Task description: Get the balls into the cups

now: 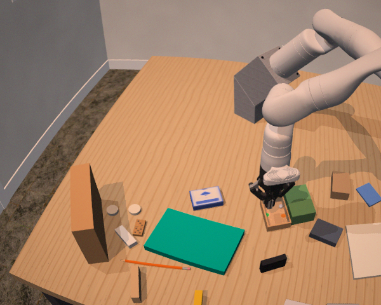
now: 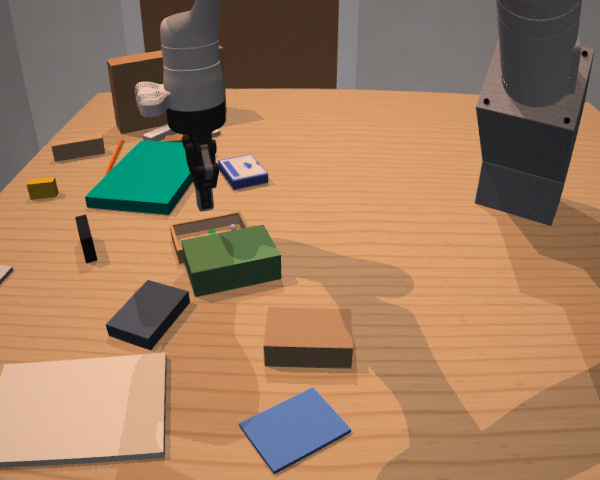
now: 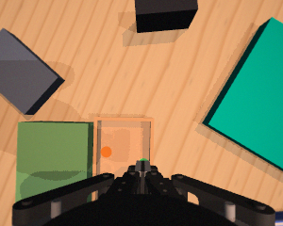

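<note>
The wooden puzzle is a small open-framed tray with a clear cover, lying flat on the table. It also shows in the exterior view and the wrist view. Inside it are a green cup and an orange cup. A pale ball lies near the tray's far end, away from both cups; I cannot make out the second ball. My gripper points straight down with its fingers shut together, empty, over the tray's far rim. In the wrist view the shut fingertips hide that end of the tray.
A green box lies against the puzzle's right side. A teal board, a blue-and-white box, a black block and a dark grey block lie around it. The grey arm pedestal stands behind.
</note>
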{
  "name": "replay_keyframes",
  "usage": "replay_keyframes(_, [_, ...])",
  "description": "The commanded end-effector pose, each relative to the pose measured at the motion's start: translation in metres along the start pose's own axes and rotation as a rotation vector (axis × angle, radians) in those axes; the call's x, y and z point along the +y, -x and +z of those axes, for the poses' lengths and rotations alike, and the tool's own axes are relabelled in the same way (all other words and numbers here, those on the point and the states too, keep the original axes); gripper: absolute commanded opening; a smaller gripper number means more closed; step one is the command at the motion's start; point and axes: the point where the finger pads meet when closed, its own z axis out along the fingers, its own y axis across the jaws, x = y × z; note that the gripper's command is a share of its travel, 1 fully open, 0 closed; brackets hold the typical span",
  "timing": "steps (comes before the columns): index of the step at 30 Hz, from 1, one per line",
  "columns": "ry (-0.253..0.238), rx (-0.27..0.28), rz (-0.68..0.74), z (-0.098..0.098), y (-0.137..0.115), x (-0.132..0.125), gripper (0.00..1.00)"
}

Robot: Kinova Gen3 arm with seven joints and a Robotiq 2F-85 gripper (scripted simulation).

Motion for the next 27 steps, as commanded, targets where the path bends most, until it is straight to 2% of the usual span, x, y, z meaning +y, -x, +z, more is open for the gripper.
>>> replay_keyframes(1, [-0.001,0.007,-0.005,0.001,-0.002,0.002,0.0])
replay_keyframes(27, [-0.002,0.007,-0.005,0.02,-0.002,0.001,0.0])
